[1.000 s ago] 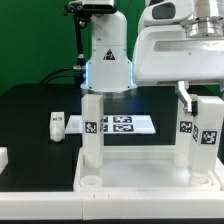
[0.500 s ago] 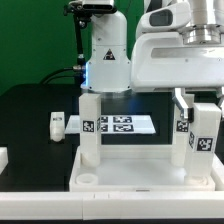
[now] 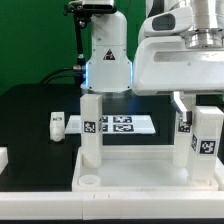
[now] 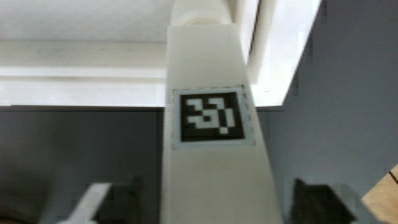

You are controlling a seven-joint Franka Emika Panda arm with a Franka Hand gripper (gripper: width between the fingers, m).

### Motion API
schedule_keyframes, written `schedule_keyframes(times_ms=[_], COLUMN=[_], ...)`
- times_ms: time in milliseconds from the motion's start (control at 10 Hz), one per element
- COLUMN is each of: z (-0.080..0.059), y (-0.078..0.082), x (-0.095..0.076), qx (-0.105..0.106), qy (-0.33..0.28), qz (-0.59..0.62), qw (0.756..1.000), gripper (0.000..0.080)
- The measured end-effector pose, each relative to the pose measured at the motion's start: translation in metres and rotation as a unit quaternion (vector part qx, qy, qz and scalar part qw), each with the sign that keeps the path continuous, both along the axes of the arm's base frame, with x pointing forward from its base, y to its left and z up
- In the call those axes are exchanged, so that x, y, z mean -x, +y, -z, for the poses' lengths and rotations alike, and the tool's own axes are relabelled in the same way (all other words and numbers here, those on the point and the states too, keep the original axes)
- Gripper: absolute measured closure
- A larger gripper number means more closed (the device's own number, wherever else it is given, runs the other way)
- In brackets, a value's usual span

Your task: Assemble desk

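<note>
Between my fingers (image 4: 313, 203) one white leg (image 4: 210, 110) is standing upright with one of its tags facing the wrist camera. My gripper (image 4: 210, 208) is hanging open around it. A dark gap is showing on each side of the leg, so I am gripping nothing.

Below it, one desk panel (image 3: 130, 178) is lying flat on the black table (image 3: 30, 110), nearest the exterior camera. Three legs are standing on the panel: the one under my hand at the exterior view's right, a rear leg (image 3: 185, 135) just behind it, and a left leg (image 3: 92, 128) towards the exterior view's left. One open socket (image 3: 88, 181) is showing in front of the left leg. Farther back, a fourth, loose leg (image 3: 57, 124) is resting on the table, near the marker board (image 3: 122, 125). Behind that, the robot base (image 3: 106, 55) is rising.

My second finger is running off the exterior view's right edge — I cannot tell whether the leg under me is seated in its socket. A white piece (image 3: 3, 157) is being cut off at the exterior view's left edge, and I cannot make out what it is.

Compared with half a second ago, the leg under my hand is sitting lower against the panel and my fingers are standing wider. Everything else is lying where it was.
</note>
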State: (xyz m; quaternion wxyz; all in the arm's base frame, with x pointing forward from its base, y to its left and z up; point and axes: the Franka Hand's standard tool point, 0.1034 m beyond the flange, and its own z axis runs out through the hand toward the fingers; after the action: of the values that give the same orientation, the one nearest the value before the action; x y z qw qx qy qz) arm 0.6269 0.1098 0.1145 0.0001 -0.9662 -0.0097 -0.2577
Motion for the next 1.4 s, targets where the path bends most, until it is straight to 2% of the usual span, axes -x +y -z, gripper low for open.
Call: schedule_keyframes(times_ms=[100, 300, 400, 500, 600, 700, 800, 900, 1000, 1100, 1300, 1400], z=[0.001, -0.005, -0.006, -0.006, -0.003, -0.003, -0.004, -0.004, -0.003, -0.003, -0.003, -0.002], y=[-0.002, -0.007, -0.001, 0.003, 0.003, 0.002, 0.001, 0.001, 0.001, 0.001, 0.001, 0.003], x=[-0.001, -0.013, -0.014, -0.014, -0.004, -0.002, -0.005, -0.005, -0.005, -0.005, -0.005, -0.005], qx=[-0.001, -0.013, -0.016, -0.016, -0.017, -0.017, -0.019, -0.021, -0.021, -0.031, -0.054, -0.077], qy=[0.021, 0.075, 0.114, 0.129, 0.183, 0.211, 0.215, 0.213, 0.213, 0.214, 0.213, 0.208], qz=[0.005, 0.025, 0.027, 0.024, 0.029, 0.032, 0.038, 0.045, 0.045, 0.075, 0.146, 0.216], qw=[1.0, 0.997, 0.993, 0.991, 0.983, 0.977, 0.976, 0.976, 0.976, 0.974, 0.965, 0.951], gripper=[0.019, 0.0161, 0.0152, 0.0152, 0.0151, 0.0151, 0.0151, 0.0233, 0.0416, 0.0514, 0.0514, 0.0514])
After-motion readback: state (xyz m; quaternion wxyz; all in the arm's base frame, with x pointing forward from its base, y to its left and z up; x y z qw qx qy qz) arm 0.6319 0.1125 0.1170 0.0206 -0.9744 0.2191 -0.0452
